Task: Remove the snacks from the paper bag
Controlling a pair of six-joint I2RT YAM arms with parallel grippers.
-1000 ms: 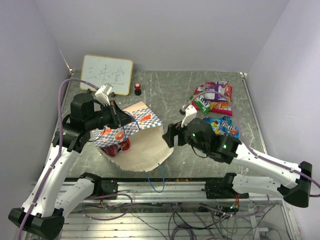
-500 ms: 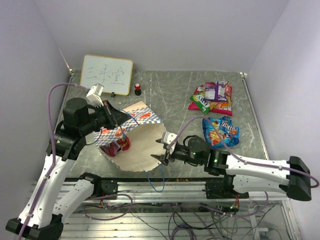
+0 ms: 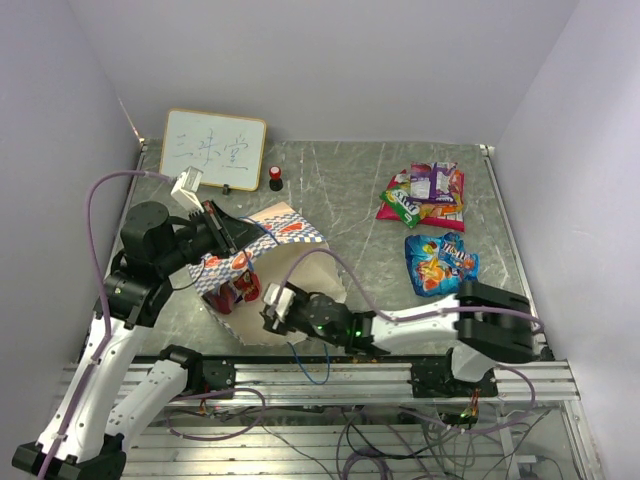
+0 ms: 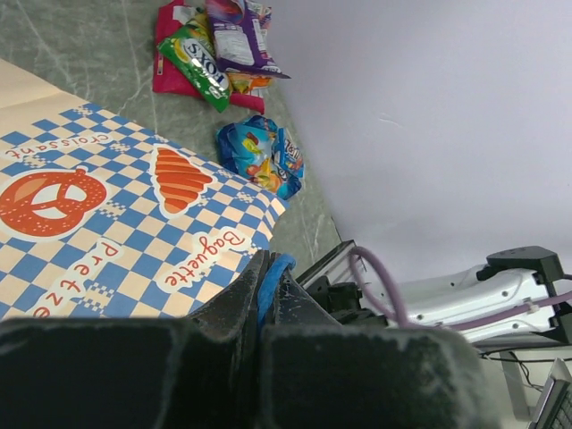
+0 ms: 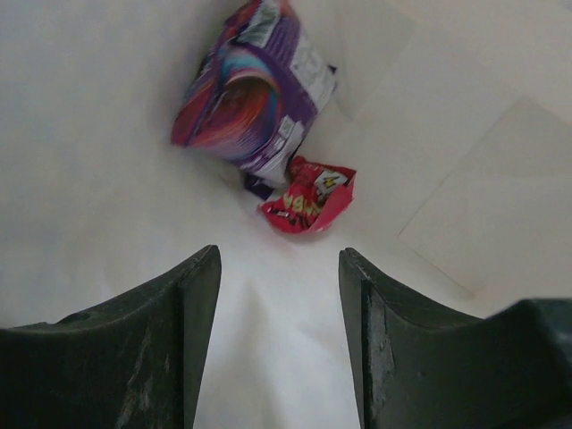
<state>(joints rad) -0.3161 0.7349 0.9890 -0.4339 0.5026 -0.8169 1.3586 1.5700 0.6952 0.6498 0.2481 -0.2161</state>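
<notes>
The paper bag (image 3: 297,262) lies on its side with its mouth toward the near edge. My left gripper (image 3: 232,243) is shut on the bag's blue cord handle (image 4: 273,275) and holds the upper wall of the bag (image 4: 134,206) up. My right gripper (image 3: 268,308) is open and reaches into the bag's mouth. In the right wrist view a purple packet (image 5: 255,89) and a small red packet (image 5: 308,201) lie on the cream inside of the bag, just ahead of the open gripper (image 5: 279,268). The red packet (image 3: 241,290) also shows from above.
A pile of red, green and purple packets (image 3: 425,195) and a blue packet (image 3: 441,262) lie on the table at the right; both also show in the left wrist view (image 4: 214,49) (image 4: 259,156). A framed whiteboard (image 3: 213,150) and a red-and-black knob (image 3: 275,178) stand at the back left.
My right arm has swung left from beside the blue packet to the bag's mouth and reached inside, gripper open. My left gripper has kept its hold on the handle, shifting slightly.
</notes>
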